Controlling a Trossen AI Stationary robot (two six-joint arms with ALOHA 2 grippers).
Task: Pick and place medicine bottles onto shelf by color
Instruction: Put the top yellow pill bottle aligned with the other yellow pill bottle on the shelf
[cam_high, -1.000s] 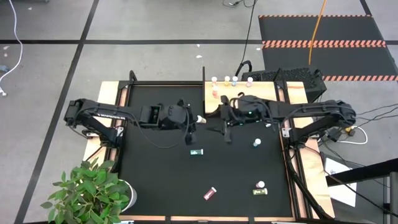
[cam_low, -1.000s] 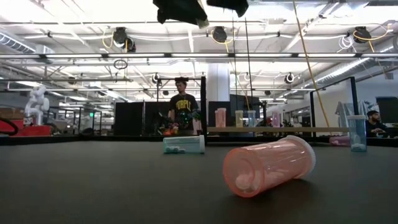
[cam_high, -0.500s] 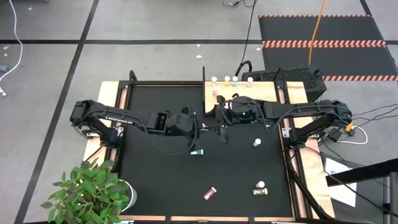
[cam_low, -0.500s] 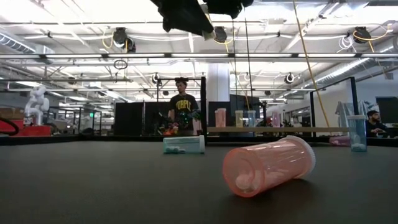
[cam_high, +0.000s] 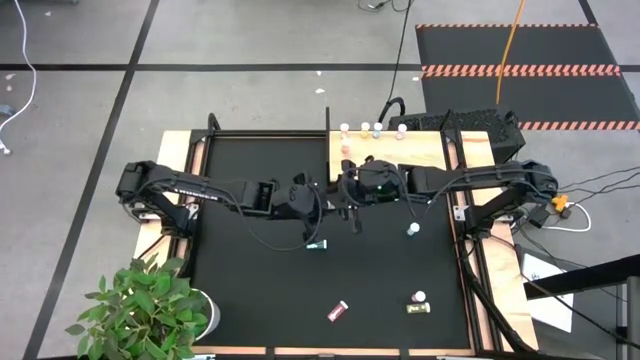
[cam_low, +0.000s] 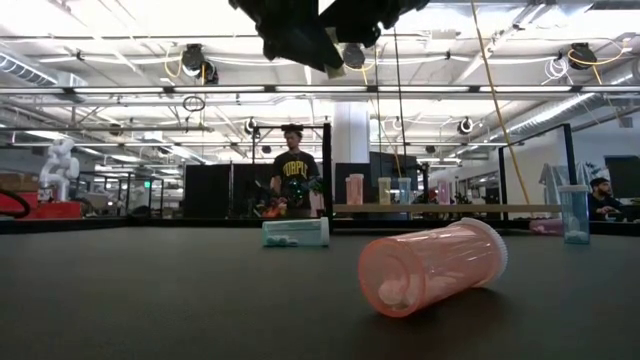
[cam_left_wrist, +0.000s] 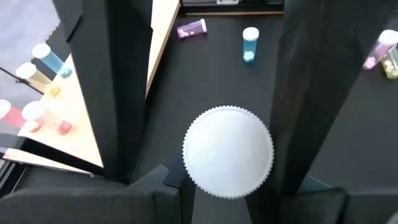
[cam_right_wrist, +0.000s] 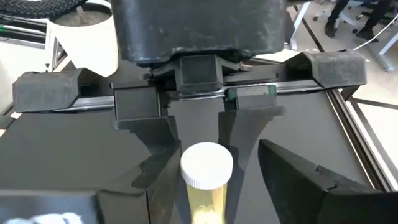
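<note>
My left gripper (cam_high: 322, 196) is shut on a yellow-green medicine bottle with a white cap (cam_left_wrist: 228, 151), high above the black mat beside the shelf's near-left corner. The bottle's body shows in the right wrist view (cam_right_wrist: 206, 205). My right gripper (cam_high: 347, 195) is open and faces the left one. Its fingers (cam_right_wrist: 292, 177) stand on either side of the bottle, with a gap on one side. The shelf (cam_high: 425, 152) carries several upright bottles along its far edge. On the mat, a teal bottle (cam_high: 316, 244) and a pink one (cam_high: 338, 311) lie on their sides. My left gripper comes at the bottle from the table's left, its fingers (cam_right_wrist: 249, 127) closing in behind and below the cap (cam_right_wrist: 206, 163). The cap and bottle hide the place of contact. The bottle sits cap up, lifted clear of the mat.
A blue bottle (cam_high: 412, 229) stands on the mat near the right side. A yellow-green one (cam_high: 418, 304) lies toward the near right. A potted plant (cam_high: 140, 310) stands at the table's near left corner. A person (cam_low: 295, 175) stands in the room beyond.
My left gripper has carried the bottle toward the table's right edge. My right gripper has come toward the left to meet it. The right gripper's fingers now stand around the bottle.
</note>
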